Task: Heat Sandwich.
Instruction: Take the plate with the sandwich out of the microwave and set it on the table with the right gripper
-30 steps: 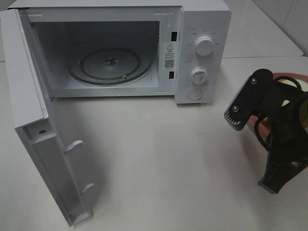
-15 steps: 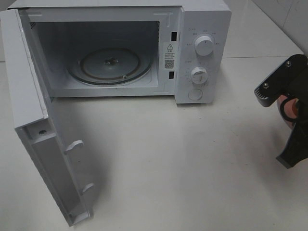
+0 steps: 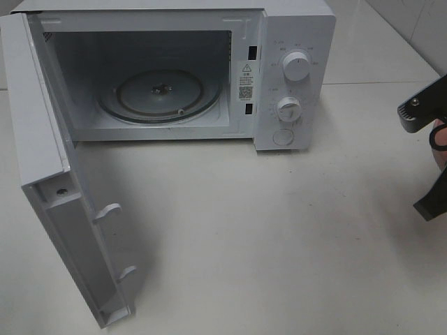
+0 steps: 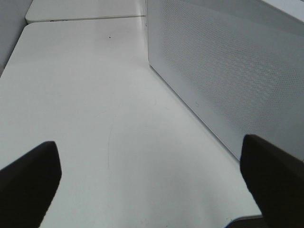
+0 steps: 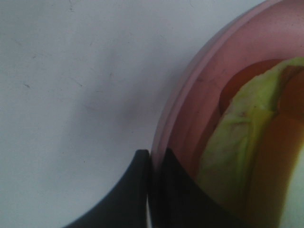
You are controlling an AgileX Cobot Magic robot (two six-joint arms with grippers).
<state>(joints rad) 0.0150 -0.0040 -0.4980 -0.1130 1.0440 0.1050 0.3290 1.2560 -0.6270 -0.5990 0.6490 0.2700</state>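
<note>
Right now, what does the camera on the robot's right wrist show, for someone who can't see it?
The right gripper, its two black fingers shut, pinches the rim of a round pink plate. On the plate lies a sandwich showing a yellow-green layer. The plate sits over a pale table.

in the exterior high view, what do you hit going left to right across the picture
open microwave door → glass turntable inside the cavity → control panel with two knobs → bare table → right gripper at the right edge

Pale white table [image 3: 279, 244] under soft light; perhaps tiled wall [image 3: 412, 24] behind.
</note>
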